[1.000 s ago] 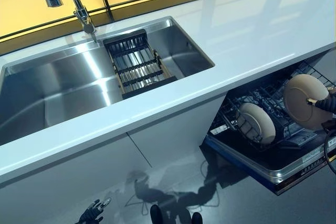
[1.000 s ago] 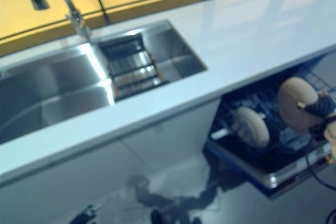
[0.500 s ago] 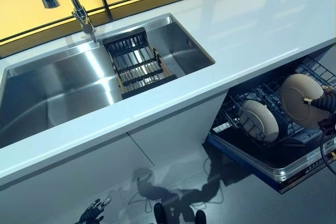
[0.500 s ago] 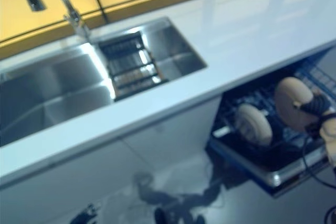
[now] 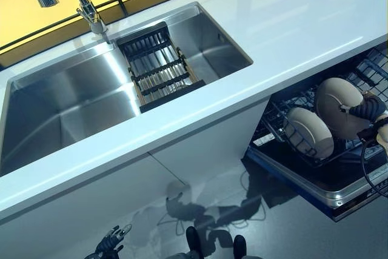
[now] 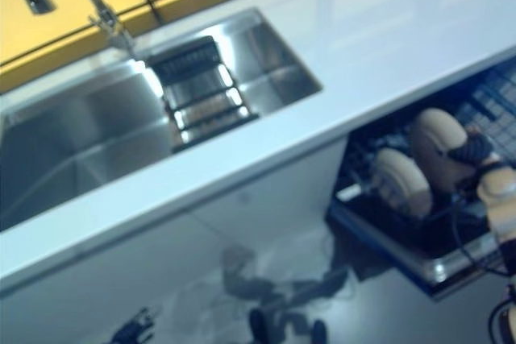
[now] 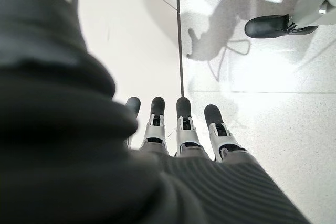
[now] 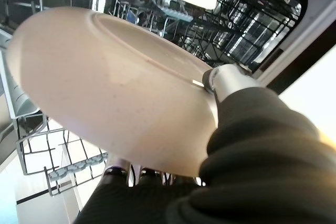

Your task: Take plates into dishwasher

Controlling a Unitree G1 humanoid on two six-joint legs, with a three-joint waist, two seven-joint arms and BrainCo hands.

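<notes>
My right hand [image 5: 367,110] is shut on a beige plate [image 5: 337,106], held upright over the pulled-out dishwasher rack [image 5: 364,77]. In the right wrist view the plate [image 8: 105,87] fills the frame, with the thumb [image 8: 226,80] clamped on its rim and the wire rack [image 8: 47,150] behind it. A second beige plate [image 5: 309,131] stands on edge in the rack, just to the left of the held one. My left hand [image 5: 109,247] hangs low by the floor, fingers [image 7: 184,124] straight and holding nothing.
A white counter [image 5: 291,22] runs above the dishwasher. The steel sink [image 5: 73,101] holds a dark drying rack [image 5: 157,68], with the faucet [image 5: 85,4] behind. The open dishwasher door [image 5: 321,192] juts out over the grey floor.
The camera has shifted, so the whole scene sits differently. The held plate has moved slightly left and closer to the standing plate in the rack.
</notes>
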